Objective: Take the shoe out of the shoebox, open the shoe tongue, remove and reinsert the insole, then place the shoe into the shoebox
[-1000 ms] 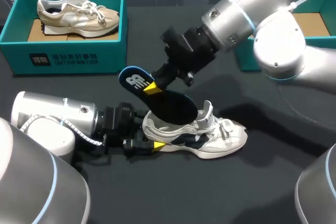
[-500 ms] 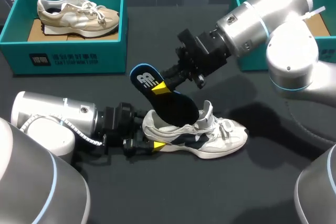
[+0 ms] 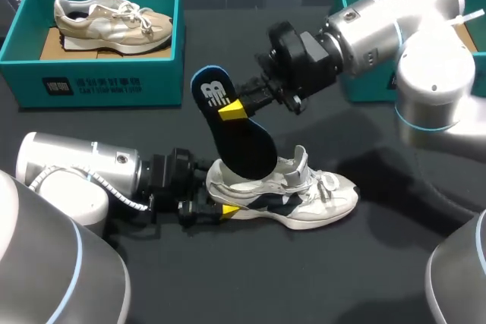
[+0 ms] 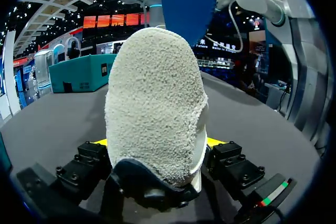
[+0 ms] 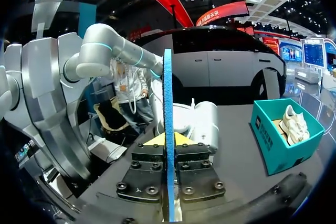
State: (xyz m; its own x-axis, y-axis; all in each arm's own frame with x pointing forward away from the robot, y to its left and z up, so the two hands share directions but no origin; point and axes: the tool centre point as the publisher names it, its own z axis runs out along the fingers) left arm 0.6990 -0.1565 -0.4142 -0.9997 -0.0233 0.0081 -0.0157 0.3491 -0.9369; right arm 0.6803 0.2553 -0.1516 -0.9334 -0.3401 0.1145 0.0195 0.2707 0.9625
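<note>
Dark bench [image 3: 380, 263] surface fills the scene, and nearest the robot the left arm [image 3: 83, 176] is laid low across it from the left side. At its end the left hand [image 3: 225, 210] is set wide on the heel of a white and navy shoe [image 3: 304, 199], one yellow tip being pressed against each side of the heel, as is seen in the left wrist view. This shoe is stood upright on its sole near the middle of the bench, outside any box, with its toe pointed to the right and its tongue [image 3: 301, 158] lifted up. Above the shoe's opening a dark blue insole [image 3: 239, 138] is held steeply tilted; its lower end is at the opening, though how far it goes in cannot be told. The insole is gripped near its upper, heel end by the right hand [image 3: 233, 109], whose two fingers are clamped flat on both faces. Behind that, the right arm [image 3: 395, 28] is brought in from the right. At the far left a teal left shoebox [image 3: 106, 81] is set with a beige shoe [image 3: 110, 19] lying inside, and at the far right a teal right shoebox [image 3: 353, 51] is partly hidden by the right arm.
</note>
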